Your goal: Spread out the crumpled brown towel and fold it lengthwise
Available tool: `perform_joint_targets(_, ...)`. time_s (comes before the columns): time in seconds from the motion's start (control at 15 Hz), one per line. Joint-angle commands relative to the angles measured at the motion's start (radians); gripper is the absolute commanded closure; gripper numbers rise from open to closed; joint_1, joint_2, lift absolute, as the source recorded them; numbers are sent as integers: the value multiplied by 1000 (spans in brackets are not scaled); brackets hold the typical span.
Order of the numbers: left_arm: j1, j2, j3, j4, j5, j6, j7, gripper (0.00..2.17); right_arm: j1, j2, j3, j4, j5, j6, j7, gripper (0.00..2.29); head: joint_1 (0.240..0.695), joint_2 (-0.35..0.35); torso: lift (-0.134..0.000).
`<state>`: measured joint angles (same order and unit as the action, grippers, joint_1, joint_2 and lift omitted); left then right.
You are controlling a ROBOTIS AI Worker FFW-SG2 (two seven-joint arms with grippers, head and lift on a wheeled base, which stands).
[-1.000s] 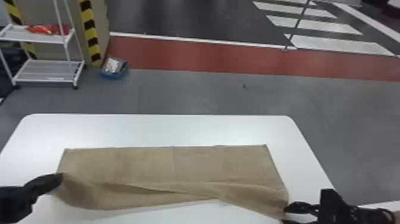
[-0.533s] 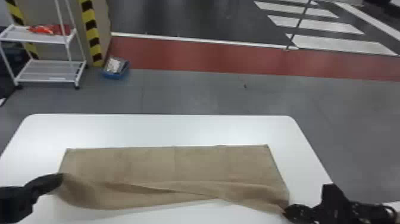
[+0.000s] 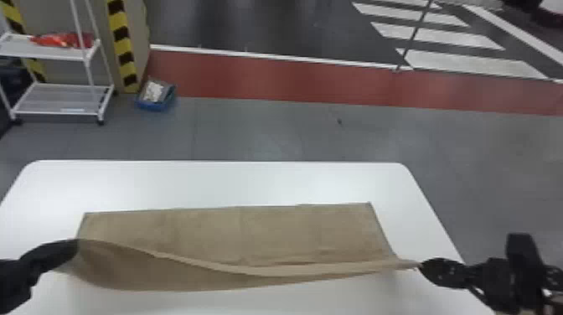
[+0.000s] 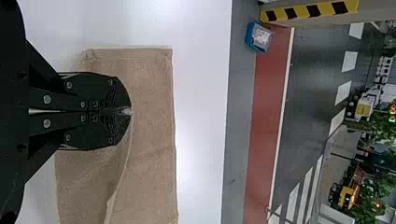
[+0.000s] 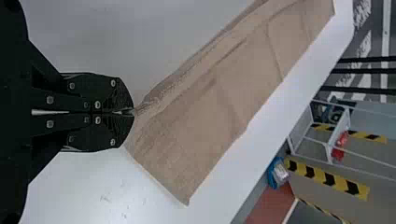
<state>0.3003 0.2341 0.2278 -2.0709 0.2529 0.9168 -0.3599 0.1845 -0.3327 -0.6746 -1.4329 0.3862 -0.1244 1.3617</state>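
So the right end effector (image 3: 420,267) has closed on the towel's (image 3: 272,234) near right corner and pulled it up and outward. The left end effector (image 3: 78,243) stayed about where it was, and the loose near side's now stretched between them.

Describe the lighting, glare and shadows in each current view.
Head view: soft glare whitens the table beyond the towel, whose near fold looks shaded at the left; left wrist view: the tabletop glows brightest past the towel's far edge; right wrist view: the tabletop is dull grey on the towel's near side, brighter off its right end.
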Motion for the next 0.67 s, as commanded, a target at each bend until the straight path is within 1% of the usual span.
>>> perform_joint_targets(0.0, -1, 2, 15, -20, 6, 9, -4, 1393, -45, -17, -88, -11, -63, 53, 5, 1477, 695, -244, 0)
perform_joint_targets(0.07, -3, 2, 21, -32, 12, 12, -13, 1393, -69, -28, -106, 11, -69, 59, 5, 1477, 695, -258, 0)
perform_joint_targets(0.27, -3, 4, 24, -60, 16, 12, -19, 1393, -128, -35, -131, 75, -75, 56, 5, 1477, 695, -304, 0)
perform_joint_targets(0.47, -20, 2, 5, -46, 9, 12, -16, 1393, -181, -39, -103, 160, -53, 38, -27, 1477, 695, -314, 0)
perform_joint_targets(0.6, -58, 4, -15, 5, -3, 12, -14, 1393, -230, -39, -79, 209, -41, 35, -53, 1477, 695, -313, 0)
